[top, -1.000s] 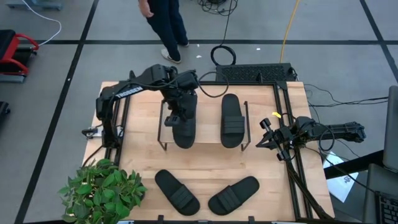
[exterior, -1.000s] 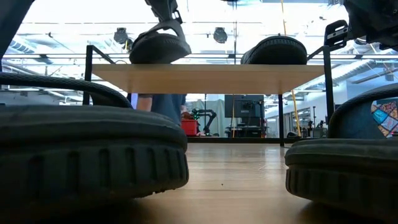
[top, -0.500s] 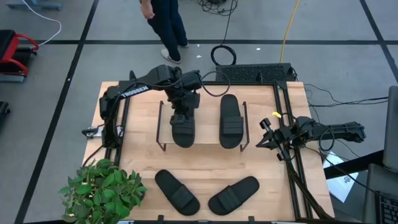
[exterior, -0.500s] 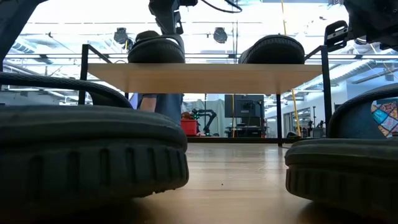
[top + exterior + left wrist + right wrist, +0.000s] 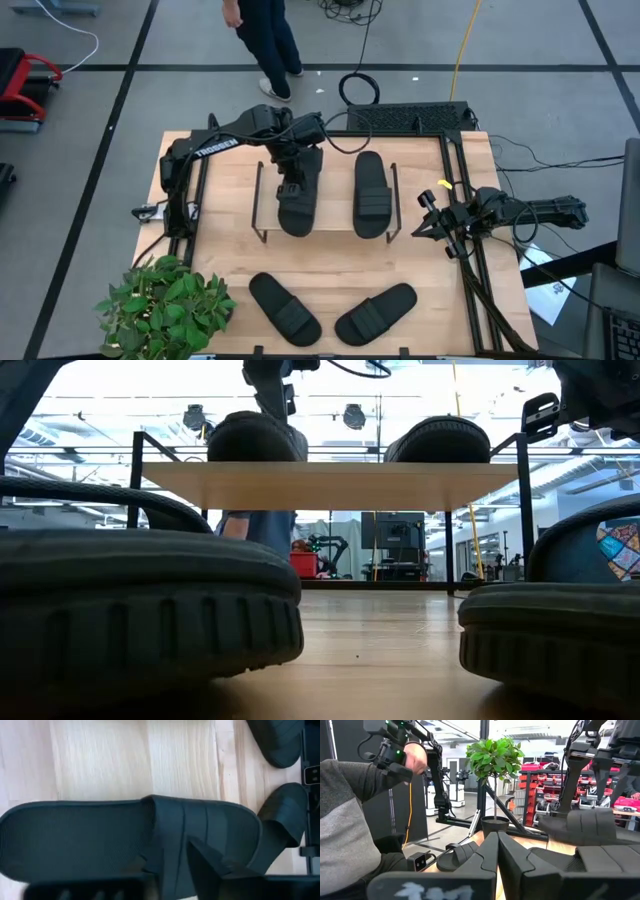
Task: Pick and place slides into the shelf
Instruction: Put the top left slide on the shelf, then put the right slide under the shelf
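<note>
At the near left corner of the table (image 5: 225, 255) stands a potted plant (image 5: 165, 305); behind it the left arm reaches from the far left edge across to the shelf (image 5: 335, 195), whose light wooden board sits on thin black legs in the far middle of the table; the left gripper (image 5: 291, 183) is down on the strap of the left shelf slide (image 5: 295, 205), which lies flat on the board's left half, lengthwise from far to near; in the left wrist view its fingers (image 5: 210, 865) straddle the ribbed strap, parted a little, and whether they grip it or merely touch it cannot be told; the right shelf slide (image 5: 371, 195) lies just beside it on the board's right half, parallel and apart; on the bare table near the front edge lie two more slides, the near left slide (image 5: 284, 308) angled one way and the near right slide (image 5: 376, 313) angled the other, their inner ends close together; the right gripper (image 5: 430, 222) waits at the right edge of the table, beside the shelf's right end, its fingers pressed together and holding nothing; beyond the far edge a person (image 5: 265, 40) stands on the floor.
</note>
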Available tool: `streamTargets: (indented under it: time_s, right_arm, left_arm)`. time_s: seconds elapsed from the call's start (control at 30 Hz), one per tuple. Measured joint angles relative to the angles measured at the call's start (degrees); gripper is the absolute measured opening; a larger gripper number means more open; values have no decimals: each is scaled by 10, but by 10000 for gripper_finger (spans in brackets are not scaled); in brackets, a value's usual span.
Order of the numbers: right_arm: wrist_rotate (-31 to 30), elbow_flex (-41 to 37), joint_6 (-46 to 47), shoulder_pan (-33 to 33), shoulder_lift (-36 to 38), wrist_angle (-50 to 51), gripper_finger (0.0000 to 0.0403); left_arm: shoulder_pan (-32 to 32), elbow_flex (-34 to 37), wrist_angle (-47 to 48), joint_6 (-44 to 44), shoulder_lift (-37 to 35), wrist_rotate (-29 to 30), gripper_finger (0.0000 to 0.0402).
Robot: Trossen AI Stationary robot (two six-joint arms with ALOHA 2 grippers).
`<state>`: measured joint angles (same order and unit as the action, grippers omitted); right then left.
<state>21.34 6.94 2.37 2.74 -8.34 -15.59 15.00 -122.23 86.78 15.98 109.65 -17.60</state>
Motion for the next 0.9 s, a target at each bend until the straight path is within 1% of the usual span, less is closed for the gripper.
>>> streamTargets:
  time_s: [0.17,0.27,0.33,0.43,0.47,0.57,0.67,0.73,0.77,0.8,0.83,0.9]
  right_arm:
    - [0,0,0,0,0,0,0]
    - [0,0,0,0,0,0,0]
    - [0,0,0,0,0,0,0]
    - [0,0,-2,0,0,0,0]
    - [0,0,-4,0,0,0,0]
    - [-1,0,-30,0,0,0,0]
    - [-1,0,-44,0,0,0,0]
    - [-1,0,-44,0,0,0,0]
    - [-1,0,-44,0,0,-1,0]
    - [-1,0,-45,0,0,-2,0]
    - [-1,0,-46,0,0,-4,0]
    - [-2,0,-49,0,0,-5,0]
  left_arm:
    - [-2,0,-14,15,0,16,160]
    - [-9,0,-14,38,-13,29,193]
    - [-23,0,-14,54,-34,30,206]
    - [-59,0,-14,73,-79,30,207]
    - [-74,0,-14,79,-95,36,201]
    - [-138,0,-15,92,-158,99,160]
    - [-201,0,-21,79,-227,202,94]
    - [-229,0,-34,44,-278,266,45]
    - [-237,0,-38,24,-304,286,23]
    - [-242,0,-40,-1,-331,300,12]
    - [-245,2,-45,-28,-356,317,10]
    - [-252,23,-66,-85,-408,371,13]
